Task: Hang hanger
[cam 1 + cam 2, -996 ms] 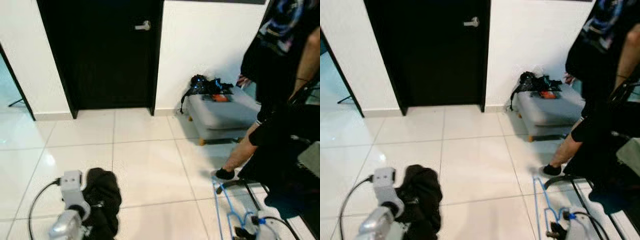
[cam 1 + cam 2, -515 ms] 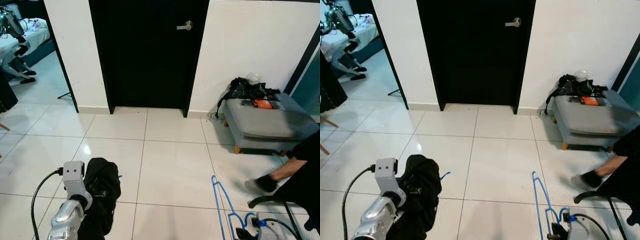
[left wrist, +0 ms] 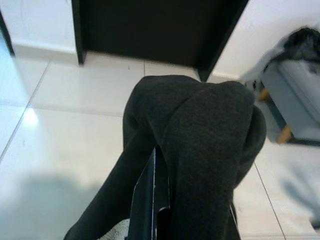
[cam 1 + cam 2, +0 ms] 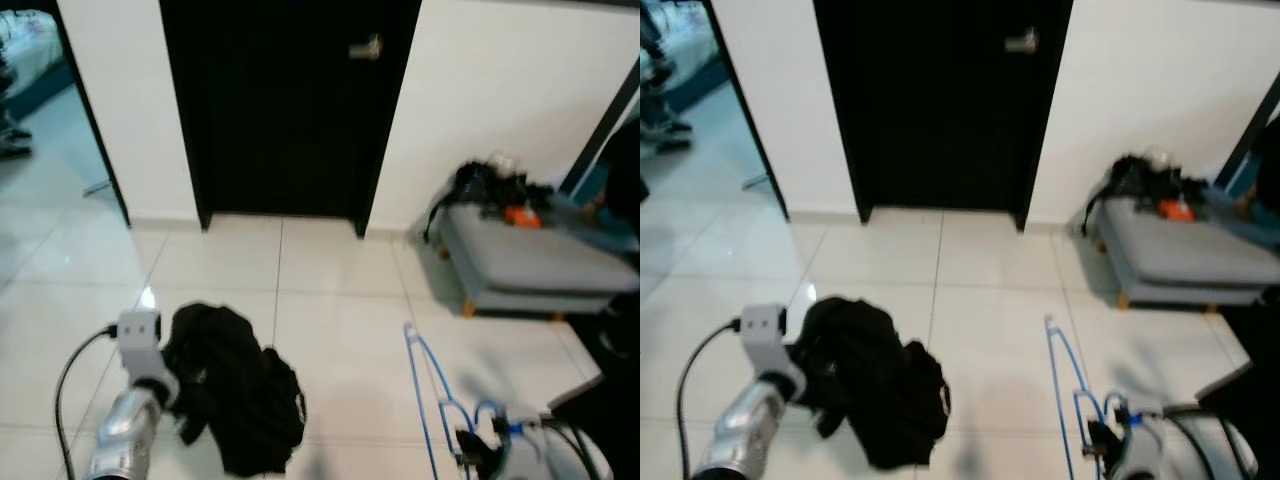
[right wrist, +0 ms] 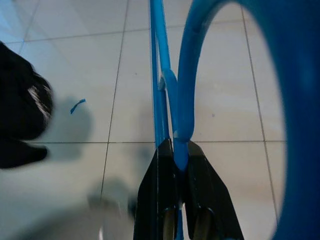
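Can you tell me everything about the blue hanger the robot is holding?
The blue hanger is thin and looks like plastic or coated wire. It has a curved hook and long straight bars that meet at a narrow neck. The right gripper has its two black fingers closed on it just below the hook, near the neck. From the head camera it sticks out forward from the gripper, held up above the white tile floor. Nothing hangs on it.
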Controlling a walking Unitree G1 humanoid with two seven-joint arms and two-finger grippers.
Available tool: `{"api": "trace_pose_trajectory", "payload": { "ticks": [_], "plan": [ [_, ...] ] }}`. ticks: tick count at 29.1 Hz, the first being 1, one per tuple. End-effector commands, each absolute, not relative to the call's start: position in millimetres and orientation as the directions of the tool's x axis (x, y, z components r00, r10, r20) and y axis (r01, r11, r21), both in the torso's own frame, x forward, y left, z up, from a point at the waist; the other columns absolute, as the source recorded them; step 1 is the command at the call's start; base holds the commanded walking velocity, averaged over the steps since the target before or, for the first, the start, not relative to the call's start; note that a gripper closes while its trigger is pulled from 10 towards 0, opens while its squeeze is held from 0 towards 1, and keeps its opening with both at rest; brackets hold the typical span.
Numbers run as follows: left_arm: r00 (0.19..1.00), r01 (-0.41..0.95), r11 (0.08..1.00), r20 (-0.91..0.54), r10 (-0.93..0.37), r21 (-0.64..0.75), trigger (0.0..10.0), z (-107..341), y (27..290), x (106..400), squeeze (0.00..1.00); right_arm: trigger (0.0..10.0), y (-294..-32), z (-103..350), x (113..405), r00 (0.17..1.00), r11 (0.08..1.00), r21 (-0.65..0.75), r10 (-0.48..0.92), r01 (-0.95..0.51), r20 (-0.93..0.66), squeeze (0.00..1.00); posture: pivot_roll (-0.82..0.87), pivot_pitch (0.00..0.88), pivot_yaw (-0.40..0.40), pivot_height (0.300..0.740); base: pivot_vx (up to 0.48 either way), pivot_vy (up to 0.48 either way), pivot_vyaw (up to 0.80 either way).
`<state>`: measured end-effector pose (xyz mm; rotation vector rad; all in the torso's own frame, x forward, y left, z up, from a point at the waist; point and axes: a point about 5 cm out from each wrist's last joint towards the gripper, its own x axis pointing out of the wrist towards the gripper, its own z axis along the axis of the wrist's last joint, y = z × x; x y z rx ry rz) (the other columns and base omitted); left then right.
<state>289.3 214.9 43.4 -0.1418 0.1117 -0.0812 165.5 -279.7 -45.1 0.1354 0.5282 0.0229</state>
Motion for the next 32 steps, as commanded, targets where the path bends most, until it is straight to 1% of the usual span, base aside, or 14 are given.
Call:
{"api": "trace_pose_trajectory", "payload": {
  "ticks": [1,7,9,16,19,28,31,32],
  "plan": [
    [0.992,0.074,0.987,-0.093,-0.088,-0.141,10.0,47.1,214.8,290.9,0.00,10.0,-279.2,-44.1,167.8,0.871,0.988,0.152,0.060,0.017,-0.488,0.00,-0.01,0.008,-0.036,0.740,0.480,0.000,0.00],
    [0.995,0.066,0.990,-0.067,-0.075,-0.124,10.0,56.0,218.2,295.9,0.00,10.0,-276.9,-43.3,169.5,0.874,0.987,0.158,0.084,-0.009,-0.479,0.00,-0.01,0.011,-0.028,0.740,0.480,0.000,0.00],
    [0.996,0.059,0.991,-0.060,-0.067,-0.120,10.0,58.8,220.1,297.5,0.00,10.0,-276.5,-43.2,169.8,0.874,0.987,0.160,0.088,-0.012,-0.478,0.00,-0.01,0.011,-0.028,0.740,0.480,0.000,0.55],
    [1.000,0.006,0.996,0.000,-0.006,-0.094,10.0,81.8,233.8,309.9,0.00,10.0,-275.6,-41.9,171.6,0.876,0.987,0.156,0.106,-0.036,-0.470,0.00,-0.01,0.009,-0.026,0.740,0.480,0.000,0.80],
    [1.000,-0.003,0.996,0.017,0.004,-0.089,10.0,88.2,235.8,313.2,0.00,10.0,-275.7,-41.6,171.8,0.877,0.987,0.157,0.108,-0.038,-0.467,0.00,-0.01,0.010,-0.026,0.740,0.480,0.000,0.80],
    [0.994,-0.011,0.997,0.108,0.020,-0.079,10.0,115.2,233.7,322.6,0.00,10.0,-276.6,-40.7,172.1,0.880,0.987,0.156,0.109,-0.040,-0.462,0.00,-0.01,0.006,-0.032,0.740,0.480,0.000,0.80],
    [0.993,-0.012,0.997,0.117,0.021,-0.080,10.0,118.2,233.4,323.6,0.00,10.0,-276.7,-40.7,172.1,0.880,0.987,0.156,0.108,-0.040,-0.462,0.00,-0.01,0.006,-0.032,0.740,0.480,0.000,0.80],
    [0.988,-0.008,0.997,0.153,0.021,-0.081,10.0,130.4,232.0,327.5,0.00,10.0,-277.0,-40.5,172.0,0.881,0.987,0.154,0.107,-0.039,-0.460,0.00,-0.01,0.001,-0.031,0.740,0.480,0.000,0.80]
  ]
}}
